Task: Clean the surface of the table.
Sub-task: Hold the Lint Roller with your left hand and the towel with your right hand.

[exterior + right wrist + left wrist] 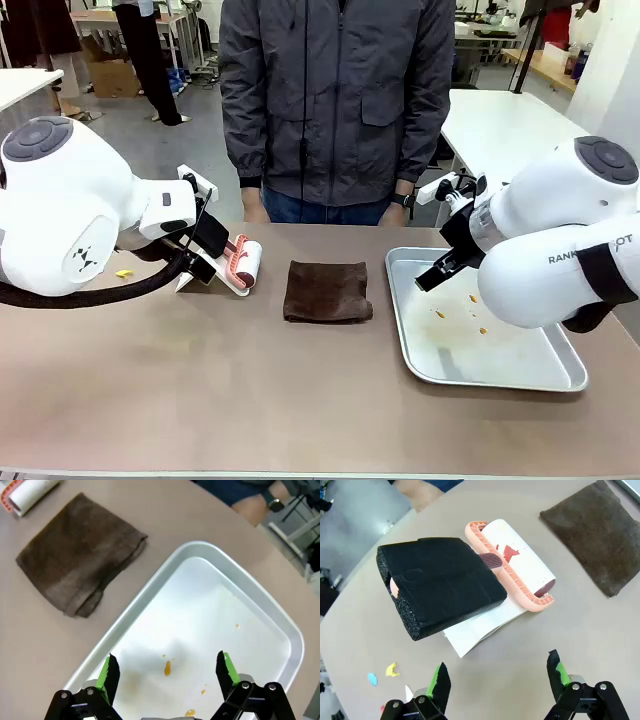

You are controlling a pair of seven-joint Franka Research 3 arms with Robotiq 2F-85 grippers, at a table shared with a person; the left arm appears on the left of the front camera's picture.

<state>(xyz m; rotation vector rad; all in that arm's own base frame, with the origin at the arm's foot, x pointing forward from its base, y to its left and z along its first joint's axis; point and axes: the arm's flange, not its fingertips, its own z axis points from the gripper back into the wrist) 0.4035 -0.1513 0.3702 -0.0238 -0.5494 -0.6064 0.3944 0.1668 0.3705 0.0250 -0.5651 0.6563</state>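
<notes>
Front view, left to right. We've got the desk (250,390) across the full width of the frame, from the bottom edge up to the person's waist, with a brownish matte top. At its far left a small yellow scrap (123,272) lies just below the left arm. In the left wrist view we see a blue scrap (372,679) beside the yellow one, lower left of the frame.

The left pincer (497,672) has its jaws spread wide, with only bare desk between them. It hangs above the top, and a lint roller (520,562) lies just ahead of the fingers, centre-left in the front view. The roller is a white drum with red marks in a salmon frame. A black foam block (440,582) covers the handle end. Both lie on a raised white stand (475,630) whose corner pokes out toward the pincer. The pincer touches none of them.

At centre a folded brown cloth (326,291) lies flat on the desk, apart from both the roller and the tray.

Right of centre a silver tray (500,350) sits on the desk, near the cloth but not touching it. We count a few orange crumbs (440,314) on its floor, in its left half.

The right pincer (167,666) is spread as well and empty, hanging over the tray's left part. In the right wrist view a crumb sits below the gap between the fingers.

A person (335,100) in a dark grey jacket stands at the far edge, upper centre, hands down by the desk edge.
</notes>
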